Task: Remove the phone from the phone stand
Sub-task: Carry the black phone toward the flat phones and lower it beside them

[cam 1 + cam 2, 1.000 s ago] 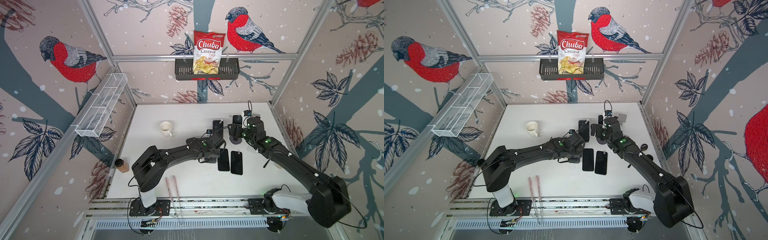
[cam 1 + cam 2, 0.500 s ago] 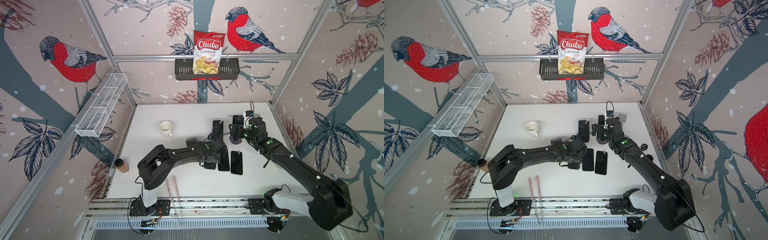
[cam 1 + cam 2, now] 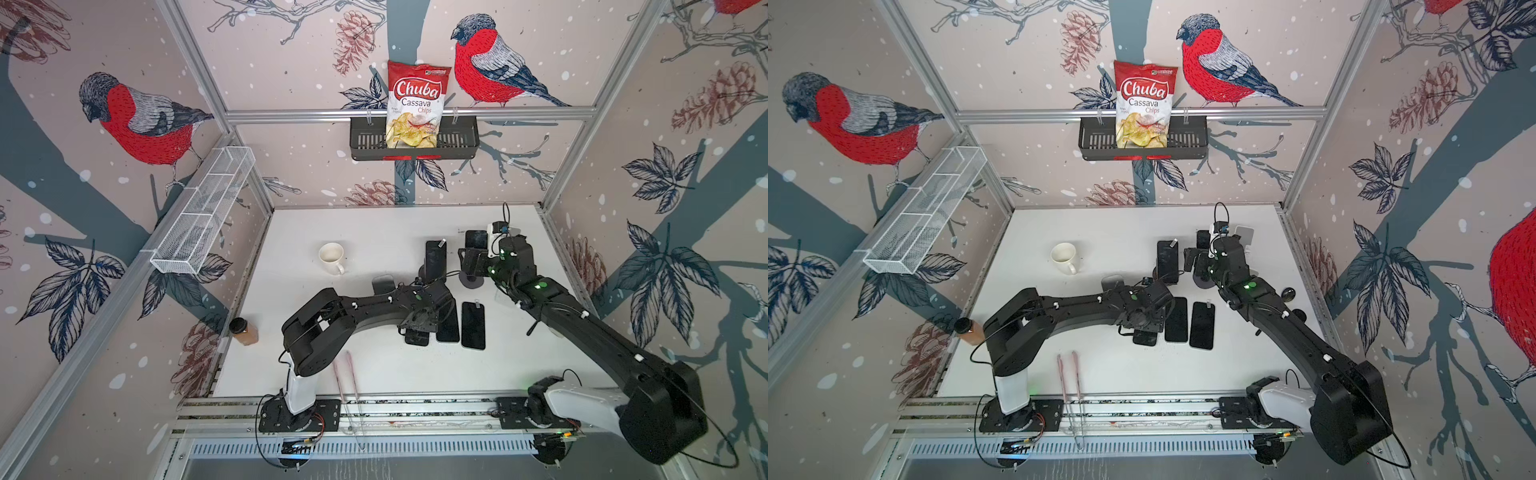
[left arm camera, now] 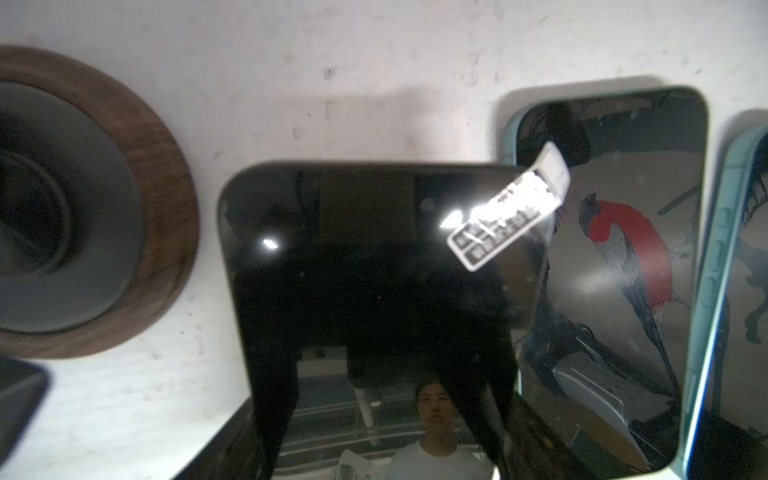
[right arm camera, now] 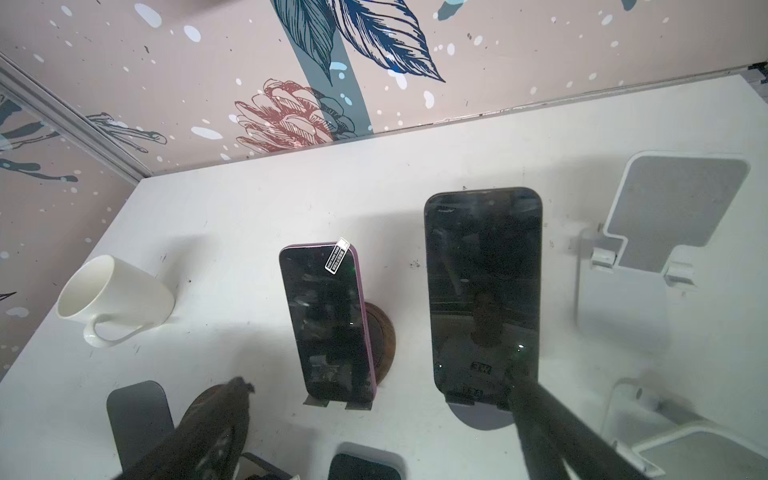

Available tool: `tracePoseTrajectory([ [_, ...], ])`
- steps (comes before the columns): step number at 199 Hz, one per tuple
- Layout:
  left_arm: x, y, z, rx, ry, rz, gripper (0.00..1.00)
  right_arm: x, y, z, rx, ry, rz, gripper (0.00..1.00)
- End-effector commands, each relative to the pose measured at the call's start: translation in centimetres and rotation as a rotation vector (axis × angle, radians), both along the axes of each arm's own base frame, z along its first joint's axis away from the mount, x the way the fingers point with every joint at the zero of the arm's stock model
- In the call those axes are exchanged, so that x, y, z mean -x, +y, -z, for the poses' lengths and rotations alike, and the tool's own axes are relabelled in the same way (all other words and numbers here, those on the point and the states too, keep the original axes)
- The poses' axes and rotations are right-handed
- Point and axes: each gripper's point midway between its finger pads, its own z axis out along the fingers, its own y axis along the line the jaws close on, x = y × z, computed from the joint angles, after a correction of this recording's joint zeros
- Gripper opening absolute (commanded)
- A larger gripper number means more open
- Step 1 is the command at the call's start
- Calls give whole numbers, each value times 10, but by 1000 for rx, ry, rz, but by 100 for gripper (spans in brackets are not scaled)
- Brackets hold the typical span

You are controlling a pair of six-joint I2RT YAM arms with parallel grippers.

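- left tool [image 3: 419, 330]: closed on a dark phone [image 4: 374, 270], fingers [image 4: 272, 399] pinching its long edges; white sticker [image 4: 507, 216] at one screen corner.
- That dark phone is off any stand, held low over the counter [image 3: 374, 374], nr the middle. One edge overlaps a blue-edged phone [image 4: 615, 270] lying flat just beside it. Whether it touches the counter: can't tell.
- 2nd flat phone [image 3: 473, 320] lies just beside the blue-edged one, on the side away from the left tool.
- right tool [image 5: 378, 380]: spread wide, nothing in it; hovers farther back, facing 2 upright phones.
- One is a black phone [image 5: 484, 291] leaning on a dark stand [image 5: 478, 415] w/ round base. A right-tool finger [image 5: 552, 428] crosses its lower corner in the wrist view; contact: can't tell.
- On a wooden-base stand [image 5: 384, 332]: purple-edged phone [image 5: 328, 320], btwn the black phone and a white mug [image 5: 112, 299].
- Empty white stand [image 5: 673, 208] on the black phone's other side; empty grey stand [image 5: 137, 411] nr the left arm.
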Motion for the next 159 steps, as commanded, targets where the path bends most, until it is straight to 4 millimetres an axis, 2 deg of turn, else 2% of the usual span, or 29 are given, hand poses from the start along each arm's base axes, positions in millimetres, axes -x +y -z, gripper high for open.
tracePoseTrajectory([
  [1,3,0,3,-11,25,-1,15,-1,1,-7,-18,-25,-1,99],
  [64,8,4,15,-59,70,1,15,-2,-1,-8,-18,-29,4,99],
  [159,9,4,18,-80,87,-1,17,-1,-3,-10,-30,-39,8,99],
])
